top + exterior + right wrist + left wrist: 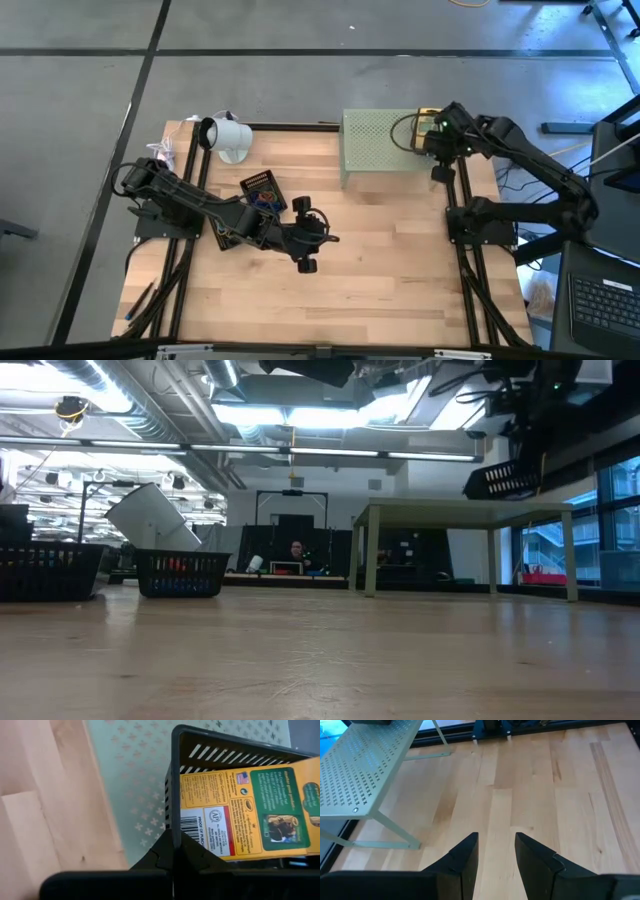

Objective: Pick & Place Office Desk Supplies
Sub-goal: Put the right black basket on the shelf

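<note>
Your right gripper [172, 850] is clamped on the rim of a black basket [220, 750] holding a yellow packet [250, 810] over the green stand [380, 150], while your left gripper [495, 855], part open and empty, has another basket [265, 192] of supplies just behind it, so sorting looks unfinished.

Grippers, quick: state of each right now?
Left gripper: open, empty, over bare table.
Right gripper: fingers shut on the black basket wall.

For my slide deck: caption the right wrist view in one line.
Right tool shut on the rim of a black basket holding a yellow printed packet, over the pale green perforated stand.
</note>
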Available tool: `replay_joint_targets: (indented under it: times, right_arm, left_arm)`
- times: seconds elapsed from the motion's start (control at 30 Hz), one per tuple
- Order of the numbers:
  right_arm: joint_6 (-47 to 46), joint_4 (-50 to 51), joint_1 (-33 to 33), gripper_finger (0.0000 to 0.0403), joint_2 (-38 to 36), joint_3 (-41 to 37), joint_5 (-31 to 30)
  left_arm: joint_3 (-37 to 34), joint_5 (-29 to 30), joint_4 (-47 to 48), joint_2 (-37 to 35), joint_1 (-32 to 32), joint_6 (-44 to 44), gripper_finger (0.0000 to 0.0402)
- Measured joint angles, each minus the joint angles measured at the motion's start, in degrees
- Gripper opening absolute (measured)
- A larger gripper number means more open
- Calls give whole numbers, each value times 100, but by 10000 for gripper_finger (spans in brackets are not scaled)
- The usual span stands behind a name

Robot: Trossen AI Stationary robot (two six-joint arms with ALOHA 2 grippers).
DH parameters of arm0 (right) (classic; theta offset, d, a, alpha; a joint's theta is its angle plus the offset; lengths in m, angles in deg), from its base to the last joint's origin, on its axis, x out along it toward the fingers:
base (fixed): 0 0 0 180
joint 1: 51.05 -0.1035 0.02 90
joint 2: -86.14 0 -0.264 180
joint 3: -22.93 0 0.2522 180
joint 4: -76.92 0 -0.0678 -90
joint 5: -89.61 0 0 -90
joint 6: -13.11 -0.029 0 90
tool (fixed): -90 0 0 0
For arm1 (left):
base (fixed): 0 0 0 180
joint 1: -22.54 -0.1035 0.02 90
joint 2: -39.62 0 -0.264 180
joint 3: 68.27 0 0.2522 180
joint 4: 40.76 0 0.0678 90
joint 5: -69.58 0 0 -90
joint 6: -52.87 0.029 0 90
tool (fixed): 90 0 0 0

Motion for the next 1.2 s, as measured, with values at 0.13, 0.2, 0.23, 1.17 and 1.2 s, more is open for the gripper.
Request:
replay_joint_targets:
  times: [0.13, 0.2, 0.23, 1.17, 1.2]
  right_arm:
    - [0, -28, 364, 7, 0, 0, 193]
    - [1, -106, 486, 7, 0, 0, 193]
    - [1, -134, 533, 8, 0, 0, 190]
    - [-262, -186, 894, 56, 413, -2, 510]
    - [-262, -186, 894, 66, 413, -2, 510]
  left_arm:
    - [0, -2, 0, 0, 0, 92, 123]
    - [0, -2, 0, 0, 0, 143, 123]
    - [0, -2, -2, 0, 0, 146, 123]
    - [0, -7, 85, 0, 0, 149, 123]
    - [0, -7, 85, 0, 0, 149, 123]
